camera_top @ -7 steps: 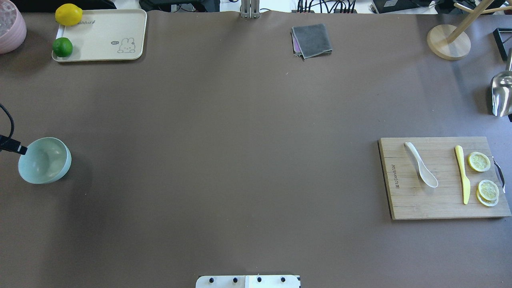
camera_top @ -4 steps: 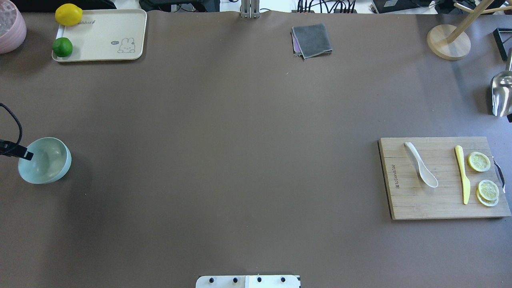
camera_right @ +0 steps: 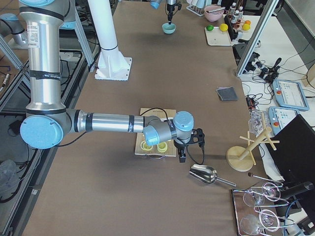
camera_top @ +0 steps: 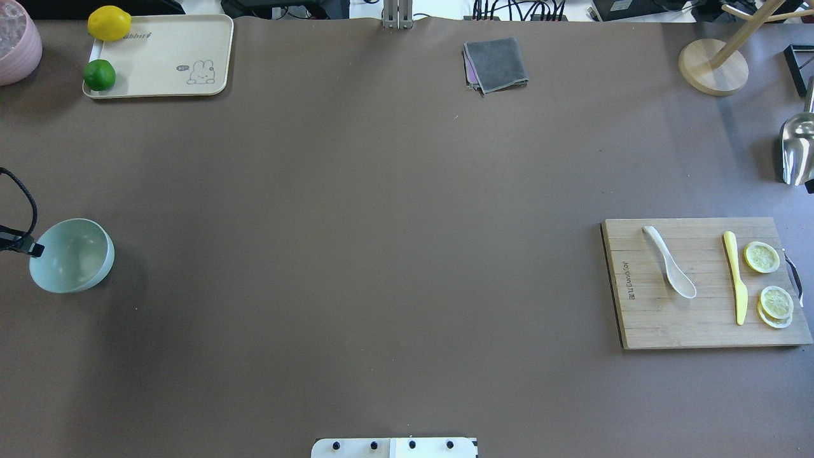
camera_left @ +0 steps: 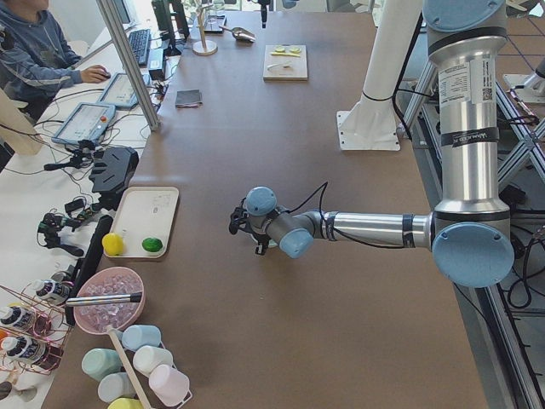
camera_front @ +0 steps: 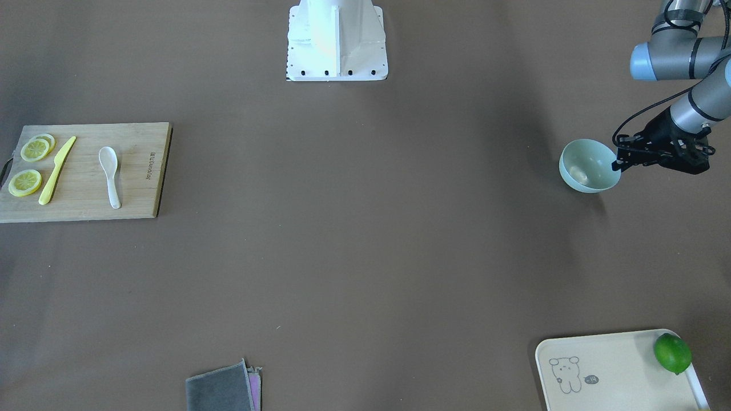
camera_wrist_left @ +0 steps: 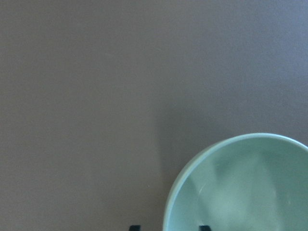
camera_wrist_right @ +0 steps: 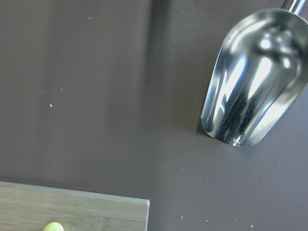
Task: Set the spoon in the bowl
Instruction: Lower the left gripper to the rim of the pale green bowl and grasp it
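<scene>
The white spoon [camera_top: 669, 270] lies on the wooden cutting board [camera_top: 699, 331] at the right, scoop towards me; it also shows in the front view [camera_front: 108, 174]. The mint-green bowl [camera_top: 76, 257] stands upright and empty at the far left. My left gripper [camera_front: 621, 158] is closing on the bowl's outer rim. In the left wrist view its two fingertips [camera_wrist_left: 204, 227] stand apart on either side of the bowl's rim [camera_wrist_left: 240, 192]. My right gripper [camera_right: 181, 156] shows in the left and right side views, past the board's end. I cannot tell whether it is open.
A yellow knife [camera_top: 734, 280] and lemon slices [camera_top: 762, 257] share the board. A metal scoop [camera_top: 798, 149] lies behind it. At the back stand a tray [camera_top: 165, 51] with a lime [camera_top: 99, 75] and a lemon [camera_top: 109, 23], a grey cloth [camera_top: 496, 63] and a wooden stand [camera_top: 712, 67].
My left gripper's tip has shifted slightly along the bowl's left rim towards me. The bowl and spoon have stayed in place.
</scene>
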### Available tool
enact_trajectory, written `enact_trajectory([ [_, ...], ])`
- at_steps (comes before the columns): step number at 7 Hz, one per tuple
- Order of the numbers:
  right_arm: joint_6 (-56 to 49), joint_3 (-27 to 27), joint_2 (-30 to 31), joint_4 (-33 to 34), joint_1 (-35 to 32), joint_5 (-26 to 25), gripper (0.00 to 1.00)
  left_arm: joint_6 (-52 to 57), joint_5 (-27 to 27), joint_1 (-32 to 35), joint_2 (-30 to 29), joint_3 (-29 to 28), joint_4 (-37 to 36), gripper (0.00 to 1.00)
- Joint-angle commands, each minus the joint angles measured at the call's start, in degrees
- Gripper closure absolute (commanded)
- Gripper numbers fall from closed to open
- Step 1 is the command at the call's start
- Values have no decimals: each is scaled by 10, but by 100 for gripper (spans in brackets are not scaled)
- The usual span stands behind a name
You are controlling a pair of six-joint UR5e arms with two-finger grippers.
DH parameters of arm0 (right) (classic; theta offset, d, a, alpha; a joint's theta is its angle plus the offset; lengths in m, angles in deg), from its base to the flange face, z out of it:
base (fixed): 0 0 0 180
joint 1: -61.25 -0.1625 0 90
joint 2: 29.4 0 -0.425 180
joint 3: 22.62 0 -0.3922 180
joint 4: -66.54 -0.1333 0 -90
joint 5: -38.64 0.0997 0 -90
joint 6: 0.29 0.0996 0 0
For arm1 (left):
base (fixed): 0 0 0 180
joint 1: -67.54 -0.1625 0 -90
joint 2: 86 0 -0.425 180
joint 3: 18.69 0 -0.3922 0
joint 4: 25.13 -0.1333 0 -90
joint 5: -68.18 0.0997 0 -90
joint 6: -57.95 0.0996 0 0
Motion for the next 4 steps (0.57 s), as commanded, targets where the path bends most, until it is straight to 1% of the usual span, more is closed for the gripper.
enact_trajectory([
  [1,3,0,-3,0,0,-1,0,-6,0,0,-1,2,0,100],
  [2,4,0,-11,1,0,0,0,-8,-5,1,-3,10,-1,100],
  [3,30,0,-26,1,4,2,0,-39,-5,1,-16,30,-9,100],
  [4,68,12,-37,1,22,5,0,-123,-5,-1,-42,60,-30,100],
])
